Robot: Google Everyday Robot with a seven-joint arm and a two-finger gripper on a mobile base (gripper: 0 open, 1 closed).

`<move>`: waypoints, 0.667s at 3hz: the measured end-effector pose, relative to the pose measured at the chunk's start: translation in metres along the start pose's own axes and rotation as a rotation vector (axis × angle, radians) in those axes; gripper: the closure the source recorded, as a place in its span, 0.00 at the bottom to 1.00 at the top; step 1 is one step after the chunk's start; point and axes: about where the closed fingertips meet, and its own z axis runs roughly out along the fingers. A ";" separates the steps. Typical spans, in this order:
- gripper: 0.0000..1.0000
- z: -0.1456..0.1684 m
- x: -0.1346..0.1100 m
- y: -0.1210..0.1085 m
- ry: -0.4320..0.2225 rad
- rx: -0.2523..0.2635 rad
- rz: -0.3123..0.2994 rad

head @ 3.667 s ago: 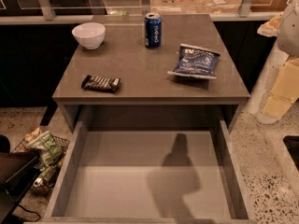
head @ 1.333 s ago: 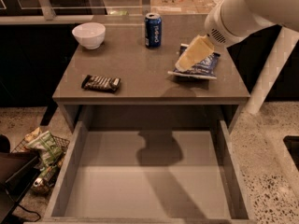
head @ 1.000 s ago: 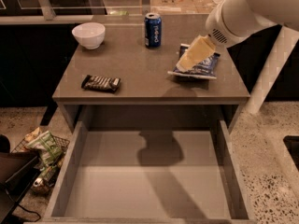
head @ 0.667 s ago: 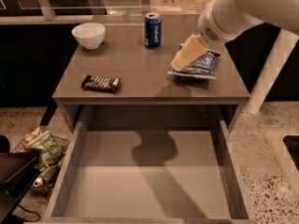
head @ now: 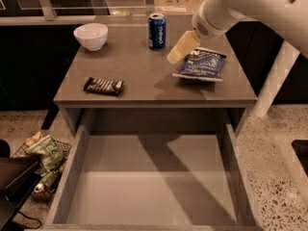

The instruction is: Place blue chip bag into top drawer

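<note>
The blue chip bag (head: pixel 201 65) lies flat on the right side of the grey tabletop (head: pixel 139 81). The top drawer (head: pixel 149 186) is pulled out below the table's front edge, with nothing in it. My white arm reaches in from the upper right. My gripper (head: pixel 179 48) is a cream-coloured tip hovering above the table just left of the bag, between the bag and the blue soda can (head: pixel 157 31).
A white bowl (head: pixel 91 35) sits at the back left of the table. A black-and-white candy bar (head: pixel 103 85) lies near the front left. A wire basket of snack bags (head: pixel 43 155) stands on the floor at the left. A white post (head: pixel 272 83) stands at the right.
My arm came in from the right and was over the bag's left edge. In the last second the gripper has shifted left, off the bag toward the can. The bag has not moved.
</note>
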 end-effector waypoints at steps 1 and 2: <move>0.00 0.021 0.005 -0.015 0.003 -0.004 0.075; 0.00 0.026 0.021 -0.032 0.004 0.031 0.143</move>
